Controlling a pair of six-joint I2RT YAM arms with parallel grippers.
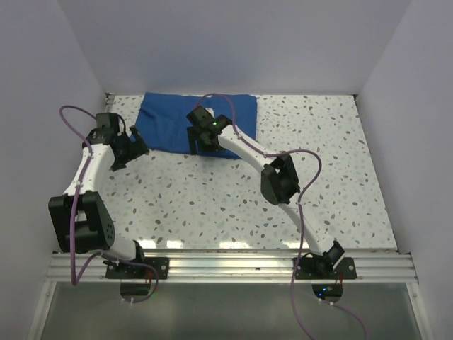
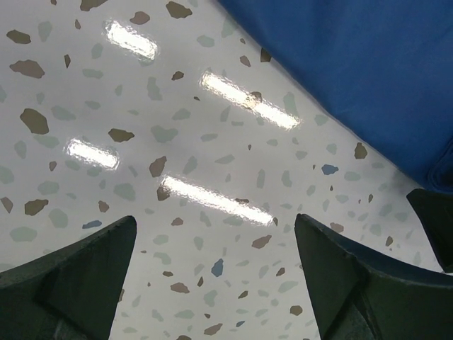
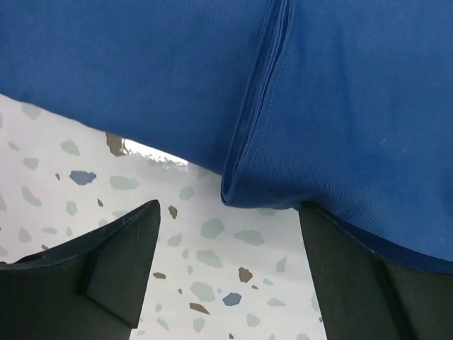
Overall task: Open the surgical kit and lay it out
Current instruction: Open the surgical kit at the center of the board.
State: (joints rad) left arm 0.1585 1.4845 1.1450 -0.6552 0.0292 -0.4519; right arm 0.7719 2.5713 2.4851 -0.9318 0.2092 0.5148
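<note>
Resting on speckled table (image 1: pixel 212 205): folded blue wrap (image 1: pixel 170 120) | lavender walls (image 1: pixel 233 42) | left pincer (image 2: pixel 214 219) wide | right pincer (image 3: pixel 230 209) wide

Seen from above, my right arm (image 1: pixel 241 147) covers part of the near edge of the blue cloth (image 1: pixel 170 124). My right jaws are too small there for me to tell whether they touch it. Both wrist views cut the cloth off at top and right. Whatever lies under its folds is hidden.
</note>
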